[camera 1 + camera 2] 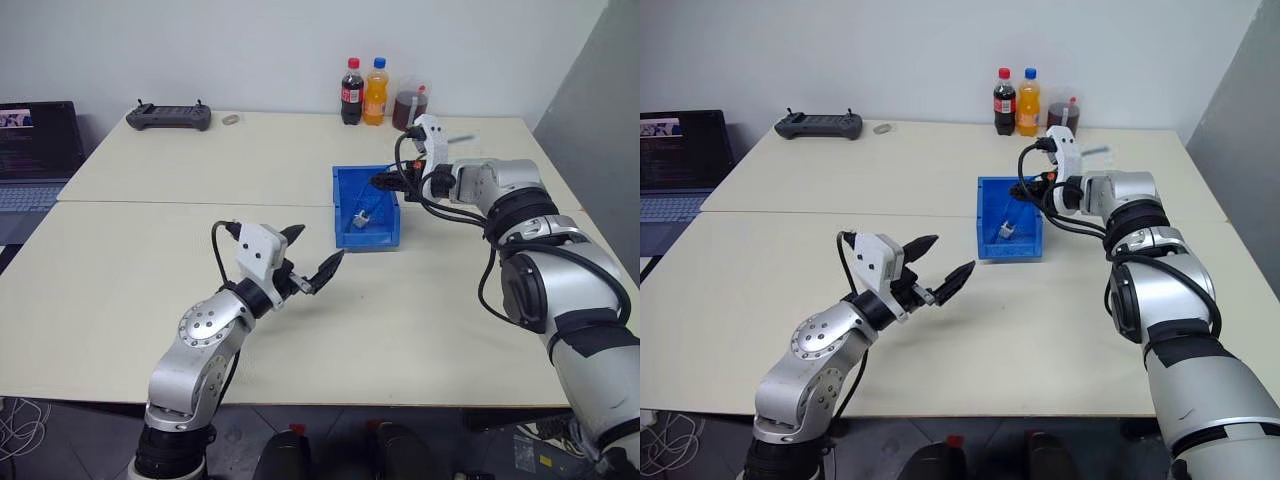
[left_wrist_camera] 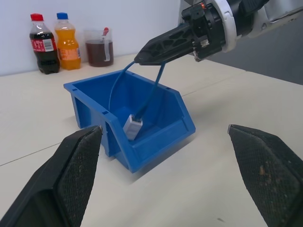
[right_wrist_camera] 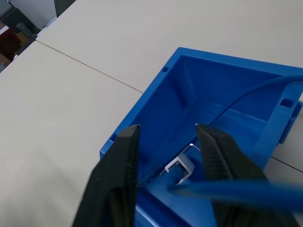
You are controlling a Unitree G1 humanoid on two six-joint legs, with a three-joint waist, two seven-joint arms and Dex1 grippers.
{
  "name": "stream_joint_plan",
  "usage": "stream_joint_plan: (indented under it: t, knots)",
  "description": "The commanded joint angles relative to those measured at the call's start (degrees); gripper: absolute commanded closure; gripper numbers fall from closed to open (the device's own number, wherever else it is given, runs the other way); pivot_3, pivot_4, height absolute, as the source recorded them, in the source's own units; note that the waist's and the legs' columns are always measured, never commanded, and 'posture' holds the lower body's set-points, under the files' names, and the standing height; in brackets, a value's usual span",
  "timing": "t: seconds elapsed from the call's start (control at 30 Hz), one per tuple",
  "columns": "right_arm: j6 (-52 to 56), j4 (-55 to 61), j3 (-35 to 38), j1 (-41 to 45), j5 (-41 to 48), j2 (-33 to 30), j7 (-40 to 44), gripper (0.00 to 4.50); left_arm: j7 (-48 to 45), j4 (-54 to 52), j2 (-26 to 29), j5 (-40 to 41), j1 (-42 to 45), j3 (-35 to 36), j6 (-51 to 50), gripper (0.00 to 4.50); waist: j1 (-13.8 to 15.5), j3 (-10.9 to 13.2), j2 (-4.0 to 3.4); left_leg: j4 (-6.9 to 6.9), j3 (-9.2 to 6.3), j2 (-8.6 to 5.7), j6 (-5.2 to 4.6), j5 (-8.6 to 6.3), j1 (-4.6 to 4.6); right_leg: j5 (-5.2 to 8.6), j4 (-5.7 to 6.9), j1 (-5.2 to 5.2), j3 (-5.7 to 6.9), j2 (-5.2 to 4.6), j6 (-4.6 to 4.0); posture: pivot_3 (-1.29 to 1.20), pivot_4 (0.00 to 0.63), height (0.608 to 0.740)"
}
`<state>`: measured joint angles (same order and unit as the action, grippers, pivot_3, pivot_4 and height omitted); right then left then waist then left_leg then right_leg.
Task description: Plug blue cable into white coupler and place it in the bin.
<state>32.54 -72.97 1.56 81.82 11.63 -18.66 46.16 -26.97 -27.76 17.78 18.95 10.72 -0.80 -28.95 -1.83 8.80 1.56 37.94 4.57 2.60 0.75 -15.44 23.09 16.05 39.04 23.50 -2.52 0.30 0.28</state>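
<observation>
A single blue cable [image 2: 116, 87], already seated in one white coupler [image 2: 133, 126], hangs in a loop over the bin [image 2: 161, 101], the coupler dangling low inside it near the front lip. The cable looks light and limp, likely to swing and sag rather than hold a shape; the coupler is a small hard block, probably slick, so the better hold is on the cable just above the plug, where a pinch will not crush anything. The right gripper [image 2: 142, 57] hovers above the bin's open top with the cable running between its fingertips; the right wrist view shows the fingers [image 3: 118, 161] parted, so whether they grip the cable I cannot tell. The left gripper [image 1: 318, 262] hangs spread wide and empty over the table [image 1: 150, 260], near the bin's front. Beyond stand two soda bottles [image 1: 363, 92], one jug [image 1: 408, 105], one controller [image 1: 168, 116] and one laptop [image 1: 35, 150].
</observation>
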Motion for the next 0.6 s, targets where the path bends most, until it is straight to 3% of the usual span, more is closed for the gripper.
stream_joint_plan:
  t: [0.03,0.17,0.37,0.5,0.6]
  knots:
    - [-2.07,0.05,2.09,2.12,-0.94,-0.79,-1.64,1.65,-0.16,-1.97,0.37,1.27,1.20,0.28,0.06,0.00,0.00,0.00,0.00,0.00,0.00,0.00,0.00,0.00,0.00,0.00,0.00,0.00,0.00,0.00,0.00,0.00,0.150,0.740]
    - [-2.01,0.57,2.99,2.09,-1.98,-2.73,-3.17,0.80,0.43,-0.82,0.00,1.32,2.74,0.06,-0.69,0.00,0.01,0.01,-0.01,0.00,0.01,0.00,0.00,0.00,0.01,0.00,-0.01,0.00,0.00,0.00,0.00,0.00,0.150,0.740]
    - [1.01,10.32,1.53,-4.18,-3.32,-8.83,-1.72,0.80,1.44,-0.80,0.02,2.68,2.29,0.87,-3.85,0.00,0.26,0.02,-0.02,0.00,0.03,-0.01,0.01,0.00,0.02,0.00,-0.04,0.00,-0.01,-0.01,0.00,0.00,0.150,0.740]
    - [17.50,39.73,4.62,-21.75,2.24,-11.22,-2.91,0.80,3.90,-1.06,0.16,2.01,1.99,1.55,-6.71,0.00,0.32,-0.04,0.07,-0.06,0.01,-0.01,0.01,0.00,0.01,0.01,-0.08,-0.03,-0.02,-0.01,0.02,0.00,0.150,0.740]
    - [24.17,63.66,6.34,-36.91,5.06,-11.56,-6.23,0.80,4.72,-1.98,0.50,1.98,1.21,2.17,-7.59,0.00,0.37,-0.03,0.05,-0.04,-0.12,0.03,0.04,-0.01,0.04,0.03,-0.05,-0.06,0.09,-0.01,0.03,0.00,0.150,0.740]
